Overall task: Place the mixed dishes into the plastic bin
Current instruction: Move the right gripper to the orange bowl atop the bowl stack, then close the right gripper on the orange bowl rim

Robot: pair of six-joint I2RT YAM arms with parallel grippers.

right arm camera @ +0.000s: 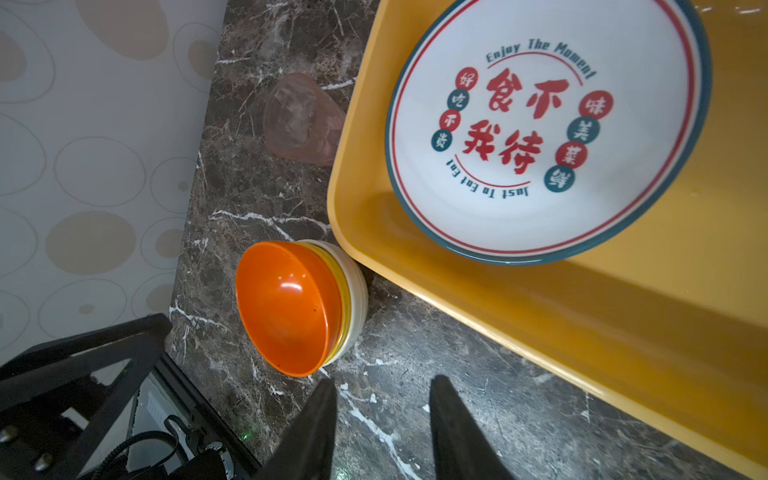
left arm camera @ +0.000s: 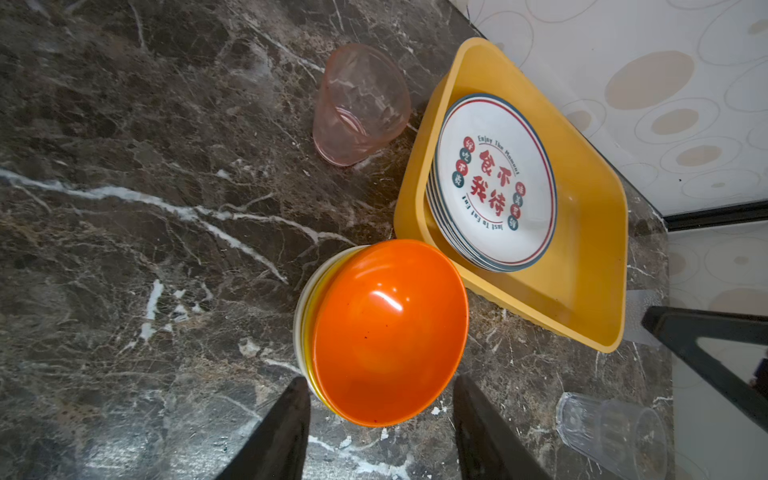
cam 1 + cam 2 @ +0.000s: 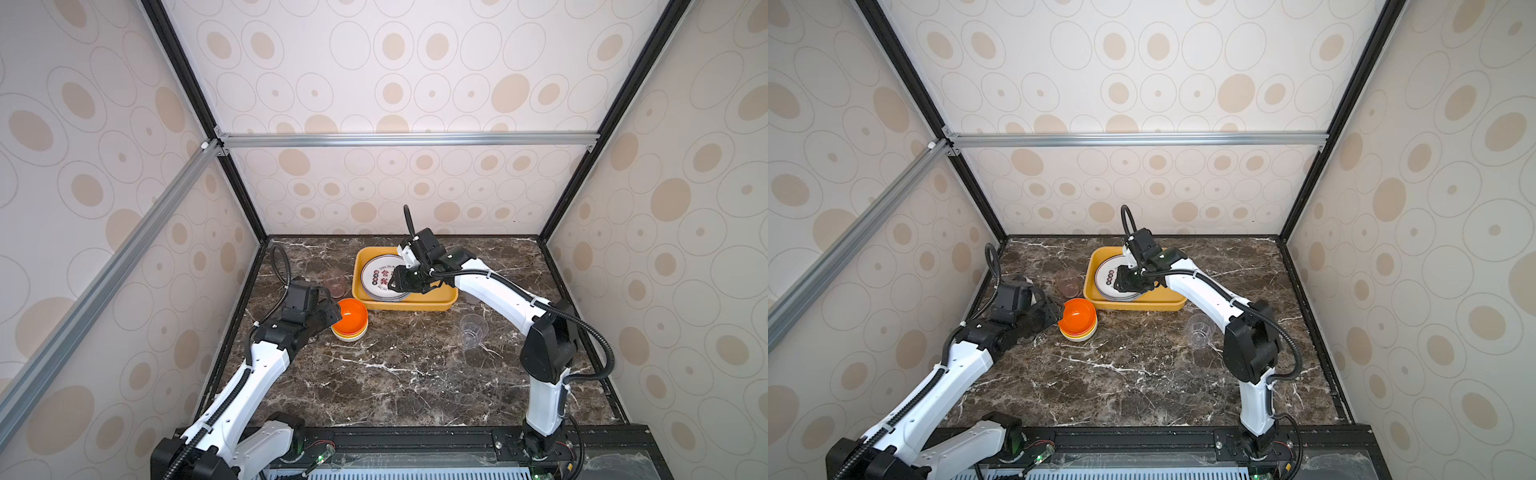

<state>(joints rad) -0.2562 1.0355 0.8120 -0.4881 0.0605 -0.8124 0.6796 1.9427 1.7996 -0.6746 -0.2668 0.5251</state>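
1. Several round white plates with dark rims and red characters lie stacked inside the shallow yellow plastic bin, in its left part. This share of the task looks done.
2. One nest of small bowls, orange on top of yellow and cream, stands on the dark marble table. It is just beside the near left corner of the bin, outside it.
3. One translucent pink cup stands near the left wall of the bin. One clear plastic cup stands well apart on the right. Both are outside too.
4. The left gripper is at the bowl nest. Its fingers are spread well above the nest, and they grasp nothing yet. No finger touches the rim yet.
5. The right gripper hangs over the bin by the plates, its fingers parted and empty.
6. The step in hand, as I judge, is taking the bowl nest. The next move calls for a firm closing on the rim and lifting the bowls together. Then they go down in the free right part of the bin, once the right arm makes room.
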